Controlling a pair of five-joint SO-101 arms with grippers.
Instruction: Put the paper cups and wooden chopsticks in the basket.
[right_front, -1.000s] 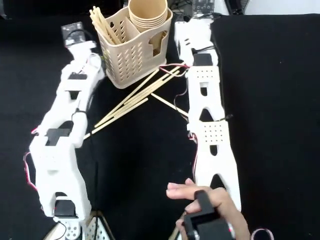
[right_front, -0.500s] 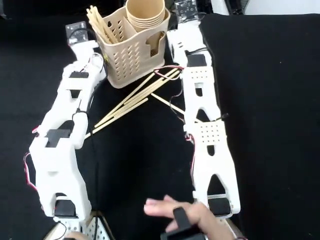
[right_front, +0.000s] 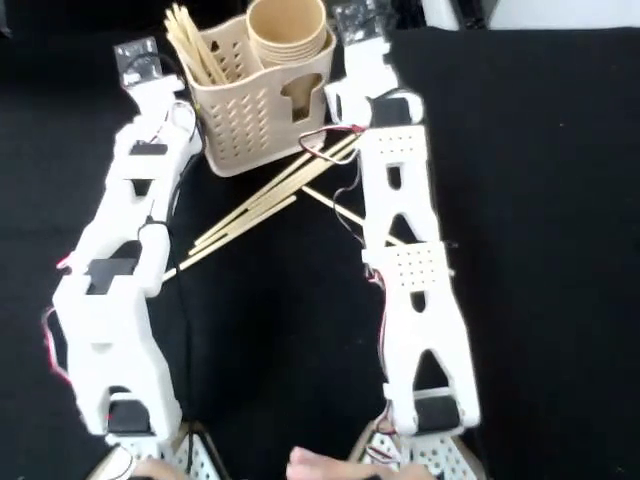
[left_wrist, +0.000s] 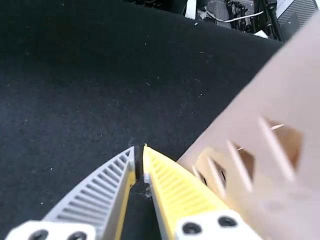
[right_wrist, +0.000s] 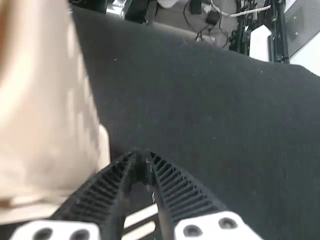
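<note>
Beside basket (right_front: 265, 110), one arm each flank: left jaws pressed together, empty; right jaws likewise. Paper cups (right_front: 290, 30) stacked inside basket, plus bundle of chopsticks (right_front: 190, 42). Loose wooden chopsticks (right_front: 262, 200) fanned on tabletop (right_front: 540, 200), far ends near basket base. Judged light, stiff, slick, apt to roll; pinch mid-length.

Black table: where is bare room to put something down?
Free: the black table right of the white right arm, and the strip between both arms' bases. Crowded: the loose wooden chopsticks by the beige slotted plastic basket.
</note>
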